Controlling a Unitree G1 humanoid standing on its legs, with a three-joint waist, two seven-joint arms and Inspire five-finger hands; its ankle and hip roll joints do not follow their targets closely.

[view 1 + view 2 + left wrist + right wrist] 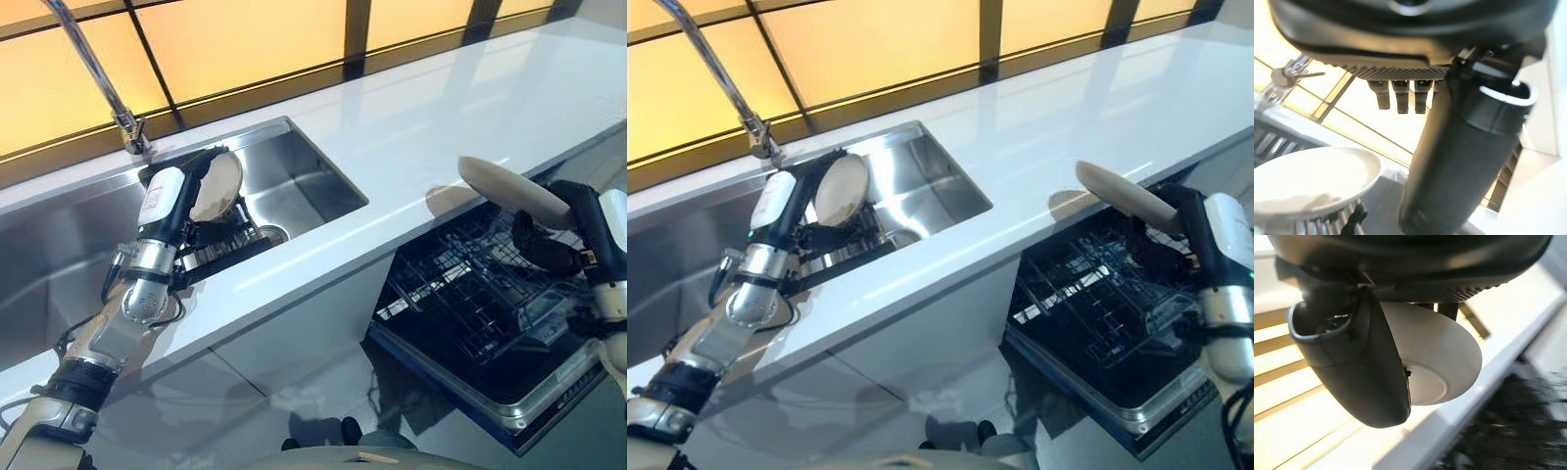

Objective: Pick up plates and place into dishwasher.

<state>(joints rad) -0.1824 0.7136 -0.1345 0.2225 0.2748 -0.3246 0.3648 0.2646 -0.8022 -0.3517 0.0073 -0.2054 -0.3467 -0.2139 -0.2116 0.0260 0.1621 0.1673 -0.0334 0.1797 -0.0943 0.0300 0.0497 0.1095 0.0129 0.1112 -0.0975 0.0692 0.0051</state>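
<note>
White surface [470, 117] lies bare between sink [304, 181] and pulled-out dishwasher rack [480, 294]. A faucet [93, 69] arches behind the sink; a dark dish rack [220, 250] crowds its basin.

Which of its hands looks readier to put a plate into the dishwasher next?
The right hand, I'd say. It already pinches a plate just above the open dishwasher rack. The left hand is over at the sink by another plate, far from the rack.
</note>
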